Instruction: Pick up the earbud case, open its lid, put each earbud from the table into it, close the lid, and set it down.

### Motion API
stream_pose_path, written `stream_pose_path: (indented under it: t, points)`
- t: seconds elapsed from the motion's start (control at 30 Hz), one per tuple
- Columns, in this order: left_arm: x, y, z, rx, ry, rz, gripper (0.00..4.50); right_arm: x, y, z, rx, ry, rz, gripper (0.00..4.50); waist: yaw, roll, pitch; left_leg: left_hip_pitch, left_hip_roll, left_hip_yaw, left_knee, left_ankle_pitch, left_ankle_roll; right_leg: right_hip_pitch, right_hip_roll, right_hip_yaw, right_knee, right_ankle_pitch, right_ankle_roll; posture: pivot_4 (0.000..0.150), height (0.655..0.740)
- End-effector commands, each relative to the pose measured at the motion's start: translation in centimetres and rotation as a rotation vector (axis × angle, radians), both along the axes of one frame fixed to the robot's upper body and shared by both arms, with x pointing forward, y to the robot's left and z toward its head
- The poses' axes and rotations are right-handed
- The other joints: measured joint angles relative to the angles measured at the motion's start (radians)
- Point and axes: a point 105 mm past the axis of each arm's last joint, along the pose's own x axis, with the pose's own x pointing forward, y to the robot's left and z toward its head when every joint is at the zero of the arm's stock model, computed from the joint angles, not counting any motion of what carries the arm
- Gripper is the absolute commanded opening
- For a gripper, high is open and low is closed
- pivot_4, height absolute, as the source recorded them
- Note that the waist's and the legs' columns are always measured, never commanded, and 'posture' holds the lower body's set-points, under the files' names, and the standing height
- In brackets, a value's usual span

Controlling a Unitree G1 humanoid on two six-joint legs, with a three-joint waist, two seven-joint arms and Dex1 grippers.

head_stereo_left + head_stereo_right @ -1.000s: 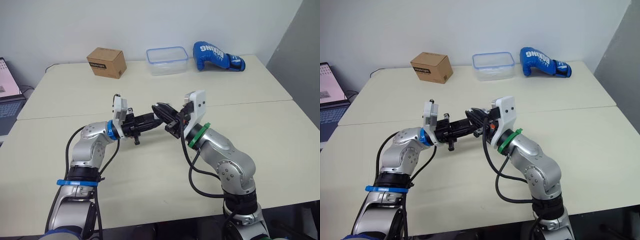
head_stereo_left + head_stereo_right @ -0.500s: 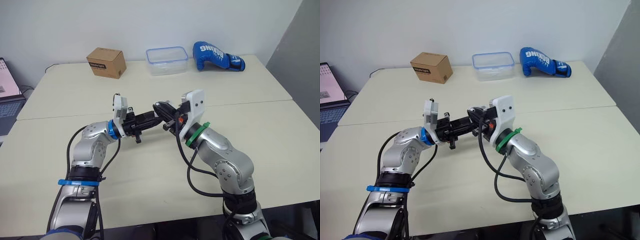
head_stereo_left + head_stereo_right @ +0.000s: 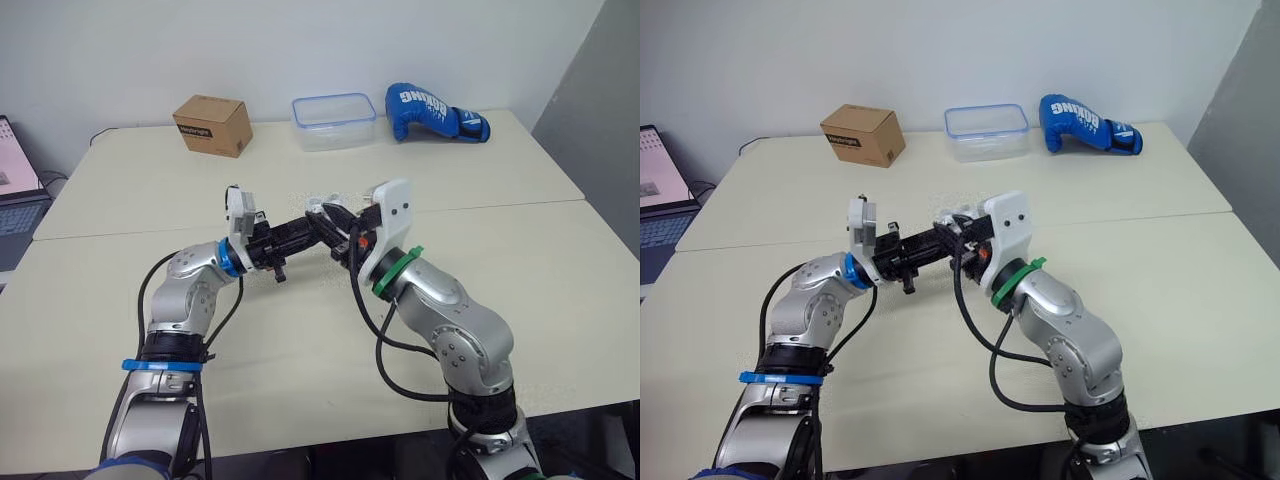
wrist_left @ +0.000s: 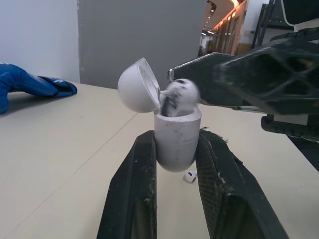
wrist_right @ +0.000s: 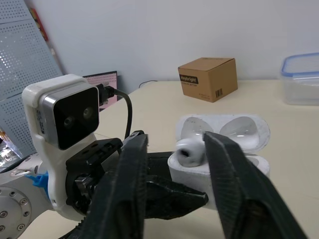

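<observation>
Left wrist view: earbud case [image 4: 178, 147], white, upright, clamped btw both fingers of left gripper [image 4: 177, 133]; lid [image 4: 138, 85] hinged back, open. Right gripper [image 5: 178, 140] opening, releasing earbud #1 [image 5: 190, 150] at case mouth; blurred, poss. part-way in, contact w/ rim can't tell. Earbud #2 [image 4: 190, 176] loose on table [image 3: 300, 370], below case. Head views: grippers meet above table centre, well off every edge. Cardboard box [image 3: 212, 124], plastic container [image 3: 334, 121], boxing glove [image 3: 435, 111] along far edge, well apart from grippers; laptop [image 3: 15, 200] beyond robot's left edge.
</observation>
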Motion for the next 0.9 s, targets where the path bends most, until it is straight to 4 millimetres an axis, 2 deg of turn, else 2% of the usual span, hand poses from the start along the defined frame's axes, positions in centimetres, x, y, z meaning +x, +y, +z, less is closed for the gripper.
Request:
stream_pose_path:
  t: [0.03, 0.13, 0.27, 0.43, 0.57, 0.73, 0.8, 0.9]
  points:
    - [-0.3, 0.0, 2.5, -0.036, -0.101, -0.012, 0.72, 0.1, -0.7, 0.9, 0.01, -0.059, -0.041, 3.18, 0.0, 0.0, 0.0, 0.0, 0.0, 0.0, 0.0, 0.0, 0.0, 0.0, 0.0, 0.0, 0.0, 0.0, 0.0, 0.15, 0.7307]
    - [-0.4, 0.1, 2.4, -0.034, -0.098, -0.016, 0.72, 0.1, -1.0, 1.1, 0.02, -0.075, -0.046, 4.25, -0.001, 0.0, 0.0, 0.0, 0.0, 0.001, 0.0, 0.0, 0.0, 0.0, 0.0, 0.0, 0.0, 0.0, 0.0, 0.15, 0.7307]
    - [-0.6, 0.1, 2.1, -0.033, -0.087, -0.026, 0.72, -0.6, -1.4, 2.0, 0.053, -0.101, 0.003, 4.25, -0.001, 0.0, 0.0, 0.0, 0.0, 0.001, 0.0, 0.0, 0.0, 0.0, 0.0, 0.0, 0.0, 0.0, 0.0, 0.15, 0.7307]
    - [-1.0, 0.2, 1.4, -0.016, -0.054, -0.063, 0.72, -3.1, -3.0, 4.2, 0.04, -0.158, 0.26, 4.25, -0.001, 0.0, 0.0, 0.0, 0.0, 0.0, 0.0, 0.0, 0.0, 0.001, 0.0, 0.0, -0.001, 0.0, 0.0, 0.15, 0.7307]
    - [-1.3, 0.4, 1.0, -0.005, -0.026, -0.104, 0.72, -4.4, -5.3, 5.4, -0.165, -0.154, 0.449, 4.25, 0.0, 0.0, 0.0, 0.0, 0.0, 0.0, 0.0, 0.0, 0.0, 0.001, 0.0, -0.001, -0.001, 0.0, 0.0, 0.15, 0.7307]
    - [-1.5, 0.4, 0.7, -0.004, -0.022, -0.12, 0.72, -1.9, -9.3, 4.7, -0.499, -0.026, 0.398, 4.25, 0.002, 0.0, 0.0, 0.0, 0.0, 0.004, 0.0, 0.0, 0.001, 0.002, 0.0, -0.002, -0.002, 0.0, 0.0, 0.15, 0.7307]
    - [-1.7, 0.5, 0.5, -0.001, -0.022, -0.125, 0.72, 0.4, -11.5, 3.4, -0.666, 0.051, 0.311, 4.25, 0.001, 0.0, 0.001, 0.0, 0.0, 0.004, 0.0, 0.0, 0.001, 0.002, 0.0, -0.002, -0.002, 0.0, 0.0, 0.15, 0.7307]
    - [-1.9, 0.6, 0.3, 0.004, -0.022, -0.13, 0.72, 2.0, -13.4, 1.9, -0.854, 0.113, 0.257, 4.25, 0.0, 0.0, 0.001, 0.0, 0.0, 0.006, 0.0, 0.0, 0.001, 0.001, 0.0, 0.0, -0.002, 0.0, 0.0, 0.15, 0.7307]
